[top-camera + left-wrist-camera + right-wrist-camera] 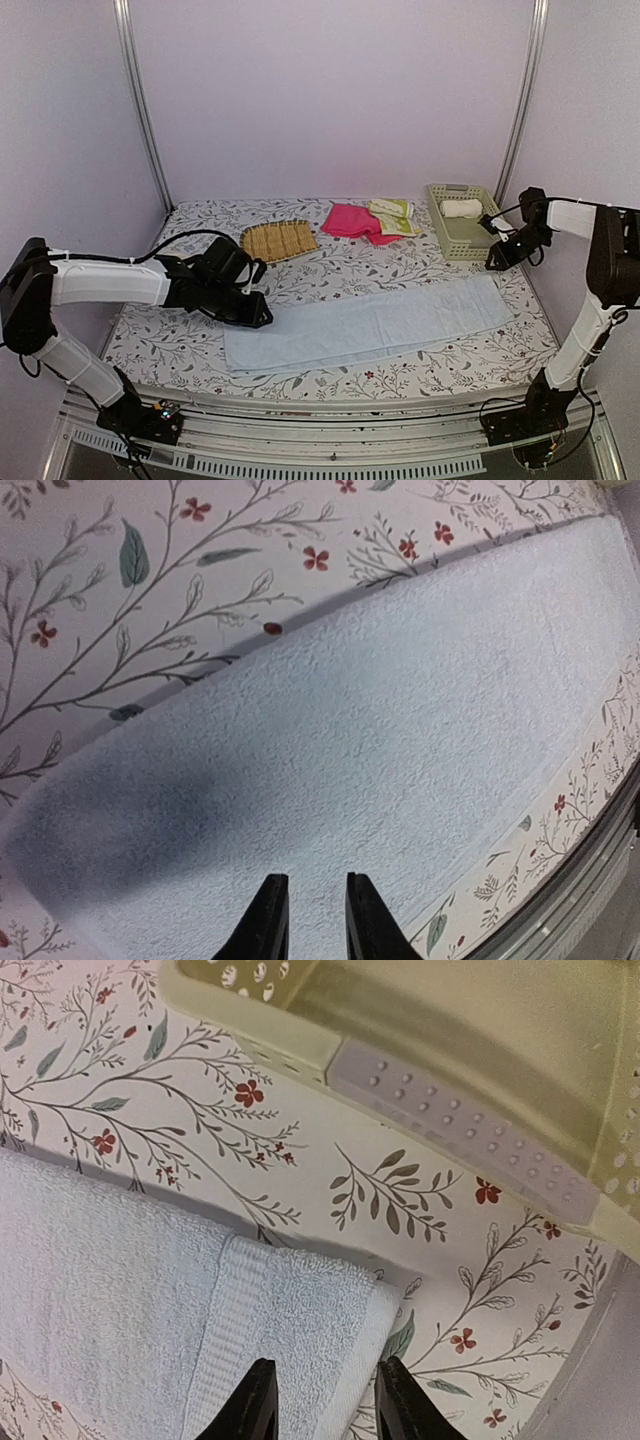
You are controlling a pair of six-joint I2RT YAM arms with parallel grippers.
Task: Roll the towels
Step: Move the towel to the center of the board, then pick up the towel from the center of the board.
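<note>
You will find the light blue towel [370,325] lying flat along the near part of the surface [330,270]. The left end effector [308,920] hangs over its left end, jaws narrowly parted, holding nothing. The right end effector [322,1400] hangs over its far right corner, near the lattice basket [450,1090], jaws parted, empty.

The light blue towel [370,325] lies spread flat and unrolled on the tabletop [340,270], a long strip slanting from lower left of centre up toward the right, with a woven band near its right end. Above centre, the pink towel [350,221] sits loosely bunched. The pale yellow-green towel [393,215] touches its right side, folded flat. At upper right, the cream-white towel [461,209] lies rolled inside the basket [466,248].
</note>
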